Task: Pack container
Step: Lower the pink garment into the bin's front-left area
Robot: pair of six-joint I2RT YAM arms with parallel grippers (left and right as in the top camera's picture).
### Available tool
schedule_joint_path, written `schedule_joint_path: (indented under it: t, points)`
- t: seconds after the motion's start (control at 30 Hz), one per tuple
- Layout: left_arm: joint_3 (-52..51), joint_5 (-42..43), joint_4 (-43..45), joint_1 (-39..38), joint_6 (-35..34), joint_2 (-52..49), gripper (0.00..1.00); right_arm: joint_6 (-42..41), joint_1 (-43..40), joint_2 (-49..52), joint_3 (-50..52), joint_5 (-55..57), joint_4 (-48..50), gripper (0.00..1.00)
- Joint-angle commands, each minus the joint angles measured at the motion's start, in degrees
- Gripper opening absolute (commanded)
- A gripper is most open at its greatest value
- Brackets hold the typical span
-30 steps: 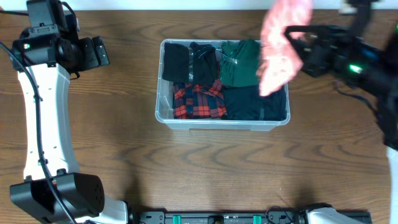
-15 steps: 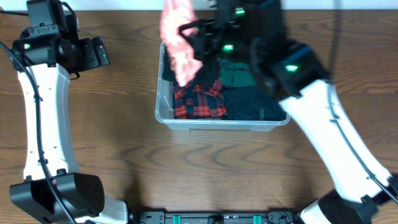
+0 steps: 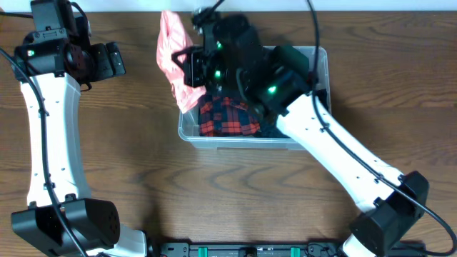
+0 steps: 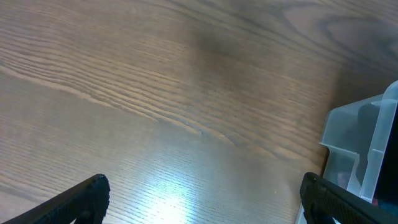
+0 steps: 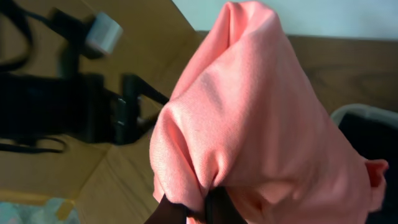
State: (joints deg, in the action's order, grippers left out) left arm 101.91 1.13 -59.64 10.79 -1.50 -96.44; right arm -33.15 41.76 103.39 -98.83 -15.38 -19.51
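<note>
I count one container (image 3: 235, 140) at table (image 3: 214, 203) centre. One red plaid garment (image 3: 228, 118) shows inside; right arm (image 3: 335, 150) hides much else. Right gripper (image 5: 194, 211) clamps one pink cloth (image 3: 173, 48) over the left rim. Left gripper (image 4: 202, 202) fingers apart, beside the container.

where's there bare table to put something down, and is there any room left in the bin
Bare wood lies between the left arm and the container, in front of the container, and right of it toward the table edge. The container is crowded: a plaid garment and other clothes, and the right arm over it with a pink cloth.
</note>
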Motion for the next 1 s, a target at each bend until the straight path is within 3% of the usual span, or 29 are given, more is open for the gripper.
schedule_joint_path:
  t: [0.0,0.23,0.63,0.97]
  points:
    - [0.70,-0.09,-0.15,0.17,-0.11,0.26,0.98,-1.14,1.38,-0.35,4.39,0.94,3.80,0.01]
    - [0.70,-0.09,-0.15,0.17,-0.11,0.26,0.98,-1.01,2.78,-0.52,9.66,0.37,7.63,0.01]
    - [0.70,-0.09,-0.15,0.17,-0.11,0.26,0.98,1.99,3.56,-2.82,10.29,2.14,-2.67,0.01]
    - [0.70,-0.09,-0.15,0.17,-0.11,0.26,0.98,6.32,4.74,-14.73,10.29,11.93,-10.38,0.01]
